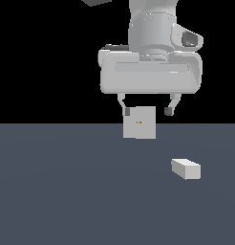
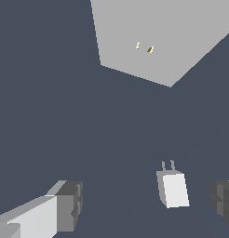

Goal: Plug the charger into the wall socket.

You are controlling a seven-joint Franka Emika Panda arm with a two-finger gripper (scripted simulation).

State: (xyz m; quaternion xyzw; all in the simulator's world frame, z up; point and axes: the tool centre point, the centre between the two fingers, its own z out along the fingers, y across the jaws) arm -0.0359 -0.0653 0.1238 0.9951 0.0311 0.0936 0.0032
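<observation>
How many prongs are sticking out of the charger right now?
2. In the wrist view both stick out side by side from the end of the charger that faces the wall socket; the exterior view doesn't show them.

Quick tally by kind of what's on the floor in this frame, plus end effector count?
Charger: 1, lying on the floor, two prongs visible in the wrist view
Wall socket: 1, upright plate with two small dots
End effector: 1, open, holding nothing
Total: 3
</observation>
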